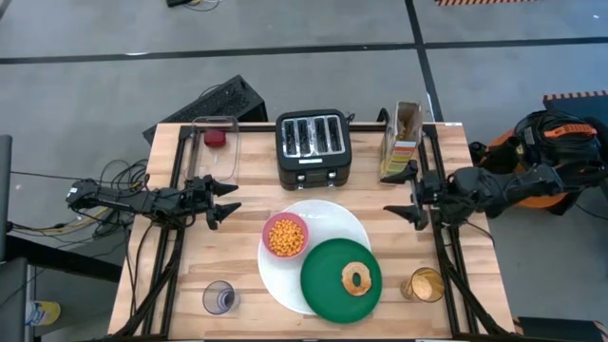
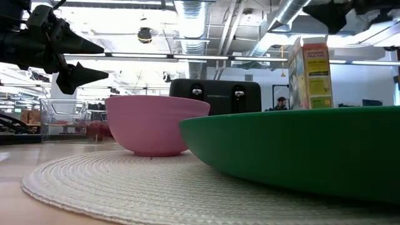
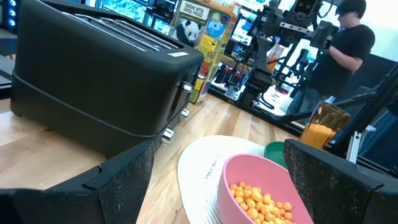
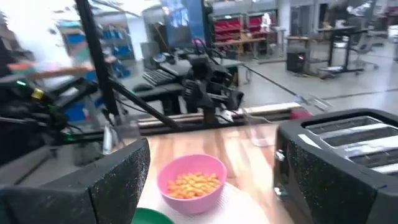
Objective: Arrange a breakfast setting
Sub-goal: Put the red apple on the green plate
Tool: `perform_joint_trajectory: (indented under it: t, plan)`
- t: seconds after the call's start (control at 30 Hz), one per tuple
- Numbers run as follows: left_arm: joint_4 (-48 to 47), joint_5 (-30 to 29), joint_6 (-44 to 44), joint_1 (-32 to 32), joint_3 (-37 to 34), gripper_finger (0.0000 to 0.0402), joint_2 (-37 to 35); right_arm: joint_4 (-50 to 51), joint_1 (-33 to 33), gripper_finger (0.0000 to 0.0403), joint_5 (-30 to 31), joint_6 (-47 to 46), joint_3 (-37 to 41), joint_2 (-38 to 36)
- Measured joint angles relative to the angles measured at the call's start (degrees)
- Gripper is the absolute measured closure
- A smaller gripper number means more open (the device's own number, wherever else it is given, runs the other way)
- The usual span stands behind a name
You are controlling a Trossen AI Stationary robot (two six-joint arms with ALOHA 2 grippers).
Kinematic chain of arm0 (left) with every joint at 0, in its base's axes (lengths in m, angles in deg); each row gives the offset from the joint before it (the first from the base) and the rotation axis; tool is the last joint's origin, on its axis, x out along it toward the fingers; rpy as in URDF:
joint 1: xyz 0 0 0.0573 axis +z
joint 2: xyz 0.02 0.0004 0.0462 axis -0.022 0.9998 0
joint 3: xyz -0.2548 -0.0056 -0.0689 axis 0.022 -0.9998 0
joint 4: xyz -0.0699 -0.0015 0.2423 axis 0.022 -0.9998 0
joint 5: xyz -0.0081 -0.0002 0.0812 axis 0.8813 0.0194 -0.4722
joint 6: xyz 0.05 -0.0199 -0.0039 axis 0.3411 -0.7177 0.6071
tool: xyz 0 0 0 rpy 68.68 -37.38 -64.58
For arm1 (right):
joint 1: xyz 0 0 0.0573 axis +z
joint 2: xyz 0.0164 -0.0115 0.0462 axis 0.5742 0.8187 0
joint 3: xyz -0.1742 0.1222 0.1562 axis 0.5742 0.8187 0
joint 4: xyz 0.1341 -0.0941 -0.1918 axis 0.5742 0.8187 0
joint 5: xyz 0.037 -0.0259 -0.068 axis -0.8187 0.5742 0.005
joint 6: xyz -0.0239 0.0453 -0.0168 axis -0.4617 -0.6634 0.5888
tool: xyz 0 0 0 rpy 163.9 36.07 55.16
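Hovering empty above the table's left side, the left gripper (image 1: 231, 202) has its fingers spread, and the right gripper (image 1: 396, 198) hangs spread and empty at the right. Between them the pink bowl (image 1: 285, 236) of cereal and the green plate (image 1: 340, 279) rest on the white woven mat. A bagel (image 1: 357, 278) lies on the green plate, with one glass (image 1: 218, 297) front left and another glass (image 1: 427, 284) front right.

Grey concrete floor (image 1: 313, 28) crossed by dark seams, with a black box-like case standing just behind the pale wooden table (image 1: 180, 275). Overhead, silver ventilation ducts (image 2: 194, 15) and long bright ceiling lights (white glare throughout). Farther back, red storage shelving (image 4: 239, 28) and a person in a black shirt (image 3: 351, 43).
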Motion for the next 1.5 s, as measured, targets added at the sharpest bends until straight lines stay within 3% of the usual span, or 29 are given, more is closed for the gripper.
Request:
perform_joint_trajectory:
  t: [0.2, 0.47, 0.7, 1.03, 1.5]
  plan:
    - [-0.01, 0.0, 0.02, 0.0, 0.0, 0.0058, 0.0, 5.34, 1.03, 0.0005, -0.19, -0.11, 1.74, -4.88]
    - [0.0, -0.02, 0.02, 0.0, 0.0, 0.0058, -0.01, -14.26, 1.29, 0.0005, 0.51, -1.45, 18.16, -13.56]
    - [-0.01, -0.01, 0.01, 0.0, 0.0, 0.0058, -0.02, -16.17, 1.29, 0.0005, 0.06, -3.84, 24.85, -19.78]
    - [0.0, -0.01, 0.02, 0.0, 0.0, 0.0058, -0.02, -4.19, 1.28, 0.0005, -0.01, -6.53, 25.49, -22.67]
    - [0.0, -0.01, 0.01, 0.0, 0.0, 0.0058, -0.02, -3.7, 1.16, 0.0005, 0.51, -8.78, 25.44, -20.73]
